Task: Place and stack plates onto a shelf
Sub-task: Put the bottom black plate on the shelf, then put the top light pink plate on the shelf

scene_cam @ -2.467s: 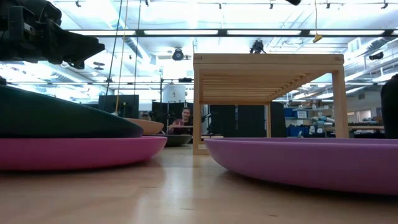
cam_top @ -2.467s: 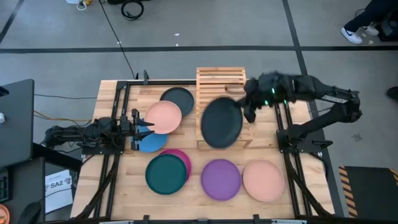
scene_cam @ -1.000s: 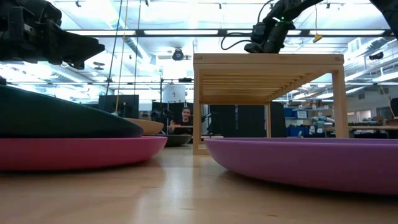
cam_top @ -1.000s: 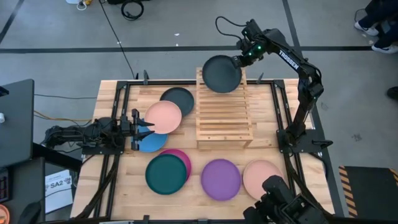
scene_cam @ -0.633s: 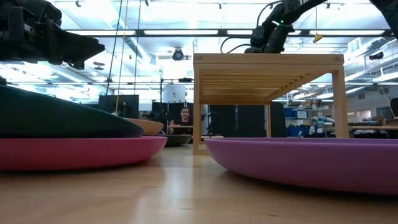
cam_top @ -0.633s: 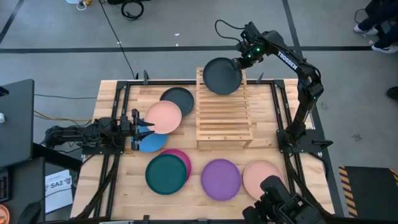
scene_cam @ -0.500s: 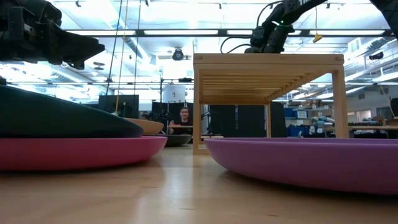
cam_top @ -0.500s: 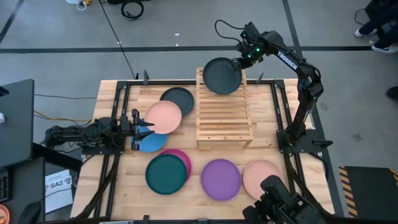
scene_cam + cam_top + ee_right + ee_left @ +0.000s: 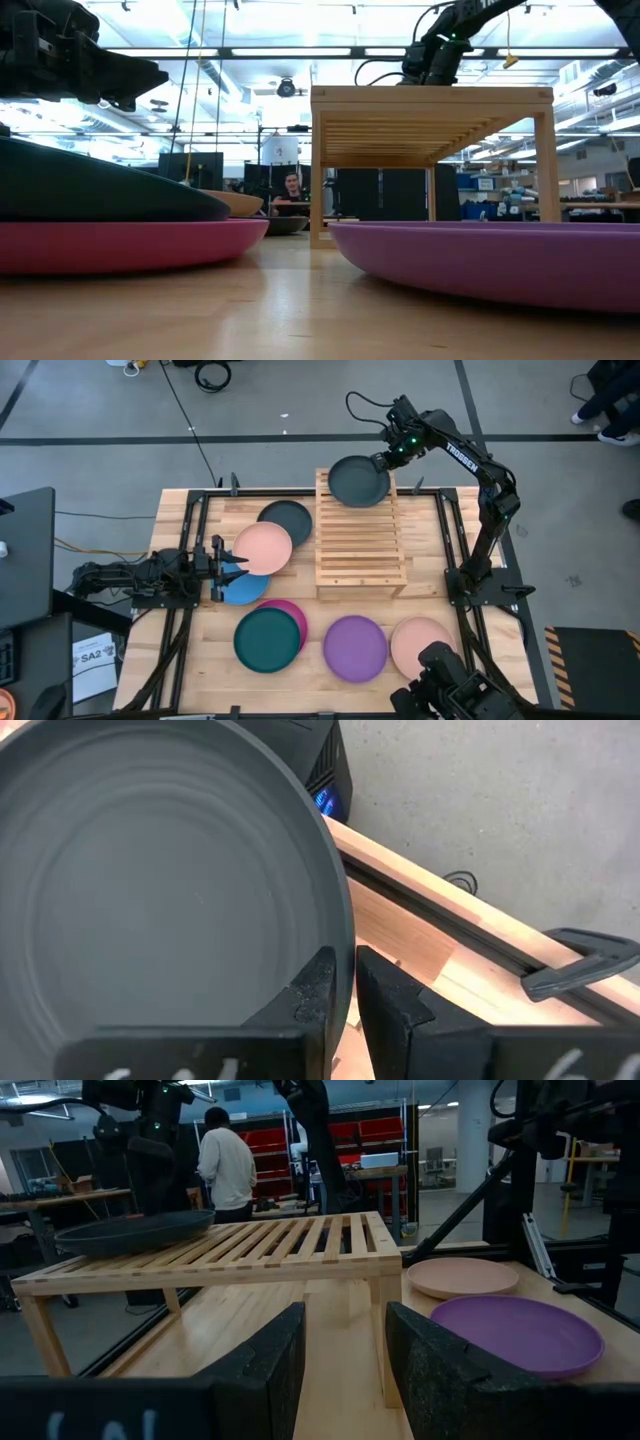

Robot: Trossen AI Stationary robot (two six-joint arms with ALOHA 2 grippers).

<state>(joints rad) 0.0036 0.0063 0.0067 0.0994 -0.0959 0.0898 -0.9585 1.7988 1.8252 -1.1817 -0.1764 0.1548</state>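
Observation:
My right gripper (image 9: pixel 385 460) is shut on a dark grey plate (image 9: pixel 358 481) over the far end of the light wooden shelf (image 9: pixel 360 545). In the left wrist view this plate (image 9: pixel 135 1232) sits low and nearly level on the shelf's slats (image 9: pixel 260 1245). My left gripper (image 9: pixel 222 568) waits open at the table's left side, beside a salmon plate (image 9: pixel 262 548) that overlaps a blue plate (image 9: pixel 243 588) and a second dark grey plate (image 9: pixel 287 520). My right gripper pinches the dark grey plate's rim (image 9: pixel 338 935) on the plate's far right side. One finger (image 9: pixel 315 985) lies over the plate's inside and the other (image 9: pixel 390 995) outside the rim. The fingers slant down from the far right. The plate is nearly level, and its underside seems to rest on the slats.
A teal plate (image 9: pixel 266 639) lies on a magenta plate (image 9: pixel 293 613) near the front. A purple plate (image 9: pixel 354 648) and another salmon plate (image 9: pixel 422 648) lie to its right. A person (image 9: pixel 291 190) stands in the room beyond the table. Black rails (image 9: pixel 455 550) line the table's sides.
My right gripper has sunk a little toward the shelf's far end, still shut on the dark grey plate. The plate has come down with it and now sits low over the slats. My left arm has kept still.

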